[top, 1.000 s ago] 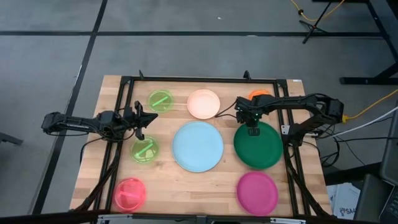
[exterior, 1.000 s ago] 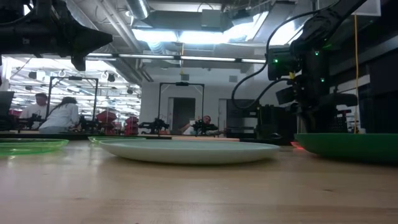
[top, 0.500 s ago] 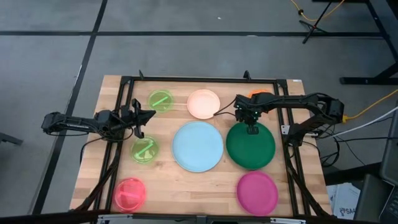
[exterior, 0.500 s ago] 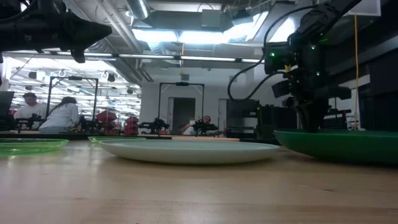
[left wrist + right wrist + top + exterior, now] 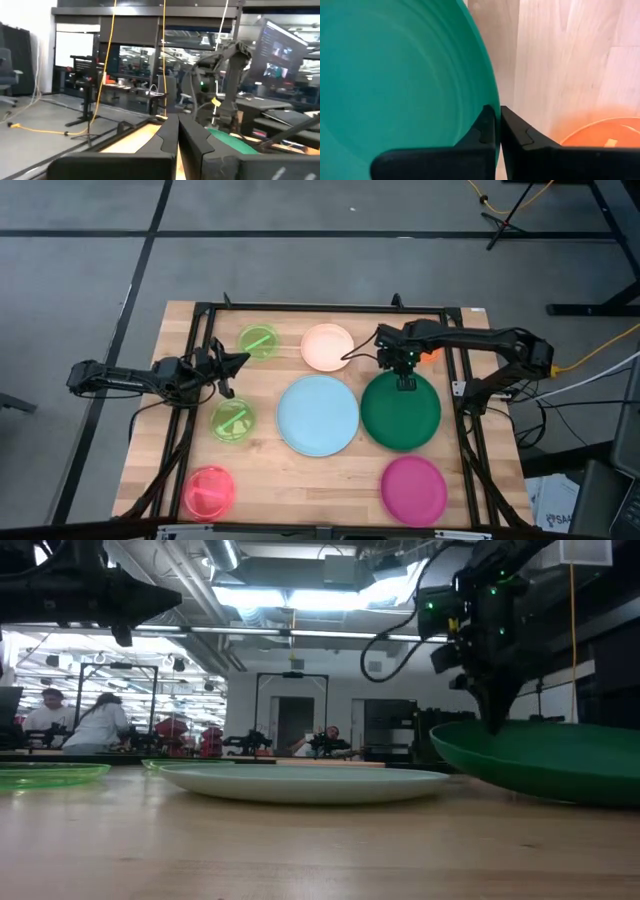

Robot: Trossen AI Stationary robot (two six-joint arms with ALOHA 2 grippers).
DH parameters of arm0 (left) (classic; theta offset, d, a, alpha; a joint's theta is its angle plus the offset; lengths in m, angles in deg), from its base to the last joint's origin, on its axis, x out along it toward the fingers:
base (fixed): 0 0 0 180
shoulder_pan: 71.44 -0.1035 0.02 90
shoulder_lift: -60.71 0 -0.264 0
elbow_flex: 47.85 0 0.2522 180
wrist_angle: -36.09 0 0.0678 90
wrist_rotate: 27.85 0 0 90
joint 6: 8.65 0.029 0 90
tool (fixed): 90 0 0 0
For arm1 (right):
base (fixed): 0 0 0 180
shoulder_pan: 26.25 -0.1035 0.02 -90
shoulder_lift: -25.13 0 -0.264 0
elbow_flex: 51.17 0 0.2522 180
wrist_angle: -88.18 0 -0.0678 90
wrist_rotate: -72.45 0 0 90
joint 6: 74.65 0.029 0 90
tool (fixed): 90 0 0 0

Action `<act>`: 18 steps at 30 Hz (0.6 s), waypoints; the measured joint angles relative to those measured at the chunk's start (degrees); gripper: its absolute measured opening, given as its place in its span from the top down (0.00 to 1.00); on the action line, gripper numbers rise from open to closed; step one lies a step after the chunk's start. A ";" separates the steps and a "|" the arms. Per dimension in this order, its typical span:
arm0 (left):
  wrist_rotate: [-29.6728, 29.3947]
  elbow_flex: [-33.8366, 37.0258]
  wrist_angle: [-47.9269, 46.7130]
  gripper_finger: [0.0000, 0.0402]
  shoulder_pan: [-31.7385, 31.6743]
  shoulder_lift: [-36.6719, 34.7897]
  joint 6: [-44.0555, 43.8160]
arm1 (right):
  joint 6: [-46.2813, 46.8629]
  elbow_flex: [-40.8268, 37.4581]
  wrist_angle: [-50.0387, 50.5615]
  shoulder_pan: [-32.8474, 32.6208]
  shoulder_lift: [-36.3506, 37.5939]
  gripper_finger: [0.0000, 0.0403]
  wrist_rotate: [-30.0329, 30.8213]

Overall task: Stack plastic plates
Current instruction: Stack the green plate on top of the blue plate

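One dark green plate [image 5: 400, 412], glossy and tilted, has its rim pinched in the right gripper's [image 5: 404, 383] closed fingers, mid-frame on the wooden bench [image 5: 330, 475]; left gripper [image 5: 238, 359] shut, empty.

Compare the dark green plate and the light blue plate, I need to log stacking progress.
The dark green plate is pinched at its rim by the right gripper and tilted up; the light blue plate lies flat, untouched. Green is dark, blue pale. Both are large and round.
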 joint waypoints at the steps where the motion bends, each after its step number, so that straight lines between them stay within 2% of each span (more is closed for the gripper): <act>1: 0.44 0.00 -0.15 0.99 0.00 0.01 -0.54 | 0.00 0.85 0.56 0.00 0.20 1.00 -0.04; 5: 1.88 0.00 -2.46 0.99 0.02 0.07 -1.36 | -0.01 4.58 0.88 0.00 0.99 1.00 0.55; 9: -1.08 0.00 -3.23 0.99 -0.04 0.08 -1.35 | 1.15 9.12 2.82 0.00 1.23 1.00 -0.68; 12: -1.08 0.00 -4.94 0.99 -0.04 0.24 -2.63 | 1.71 11.96 4.26 0.00 1.23 1.00 -1.29; 18: -1.12 0.00 -5.01 0.99 -0.04 0.26 -2.94 | 6.47 14.36 2.41 0.00 1.23 1.00 -7.95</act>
